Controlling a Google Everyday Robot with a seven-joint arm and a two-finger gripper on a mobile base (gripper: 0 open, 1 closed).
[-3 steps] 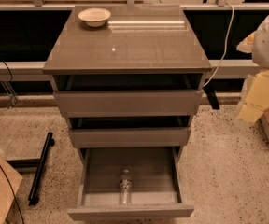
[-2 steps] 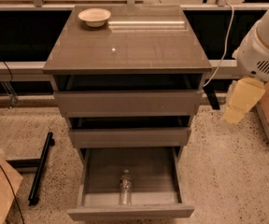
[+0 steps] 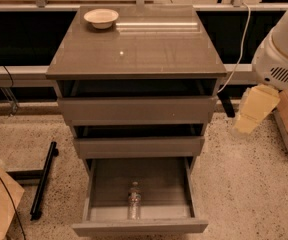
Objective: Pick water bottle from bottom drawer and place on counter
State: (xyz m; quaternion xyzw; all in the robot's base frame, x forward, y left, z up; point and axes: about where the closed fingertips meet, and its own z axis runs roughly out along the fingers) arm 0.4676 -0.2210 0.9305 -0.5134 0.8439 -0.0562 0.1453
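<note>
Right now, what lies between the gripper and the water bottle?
Camera view: speckled floor, the middle drawer's right end and the bottom drawer's right wall separate the gripper, right of the cabinet, from the water bottle.

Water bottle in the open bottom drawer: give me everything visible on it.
The small clear plastic water bottle has a crinkled see-through body, a pale label band and a small cap. It rests on the floor of the open grey-brown bottom drawer, mid-width, near the front wall, clear of both side walls. It is lying flat. Nothing else touches it: the pale yellow gripper hangs right of the cabinet.
</note>
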